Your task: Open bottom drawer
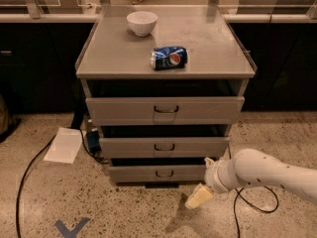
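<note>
The bottom drawer (163, 173) is the lowest and narrowest of three grey fronts, with a small dark loop handle (164, 173) at its middle. Its front stands a little forward of the cabinet, with a dark gap above it. My gripper (197, 198) is a cream-coloured tip on the white arm (262, 171), low over the floor just right of and below the drawer's front, apart from the handle.
The middle drawer (164, 146) and the tall top drawer (165, 110) sit above. A white bowl (141, 22) and a lying Pepsi can (169, 58) are on the cabinet top. A paper sheet (64, 145) and black cables (29, 172) lie on the floor to the left.
</note>
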Action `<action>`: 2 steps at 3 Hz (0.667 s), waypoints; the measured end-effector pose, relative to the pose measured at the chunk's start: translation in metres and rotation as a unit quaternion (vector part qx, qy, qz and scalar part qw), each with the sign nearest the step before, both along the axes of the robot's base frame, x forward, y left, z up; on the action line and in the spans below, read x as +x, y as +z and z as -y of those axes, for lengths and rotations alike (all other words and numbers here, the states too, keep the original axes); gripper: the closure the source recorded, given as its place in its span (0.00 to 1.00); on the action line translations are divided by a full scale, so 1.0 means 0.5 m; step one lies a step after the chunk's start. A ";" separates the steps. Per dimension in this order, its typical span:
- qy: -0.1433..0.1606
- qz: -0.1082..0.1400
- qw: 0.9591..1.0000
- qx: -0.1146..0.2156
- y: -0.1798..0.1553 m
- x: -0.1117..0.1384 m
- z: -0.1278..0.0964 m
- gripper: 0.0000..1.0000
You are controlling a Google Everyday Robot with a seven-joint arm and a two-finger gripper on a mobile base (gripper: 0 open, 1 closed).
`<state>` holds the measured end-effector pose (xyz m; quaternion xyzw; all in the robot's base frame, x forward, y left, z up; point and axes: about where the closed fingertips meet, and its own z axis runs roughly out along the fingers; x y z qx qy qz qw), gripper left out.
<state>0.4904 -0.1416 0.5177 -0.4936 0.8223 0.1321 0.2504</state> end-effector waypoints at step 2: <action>0.051 -0.003 0.998 0.047 -0.192 0.098 -0.068 0.00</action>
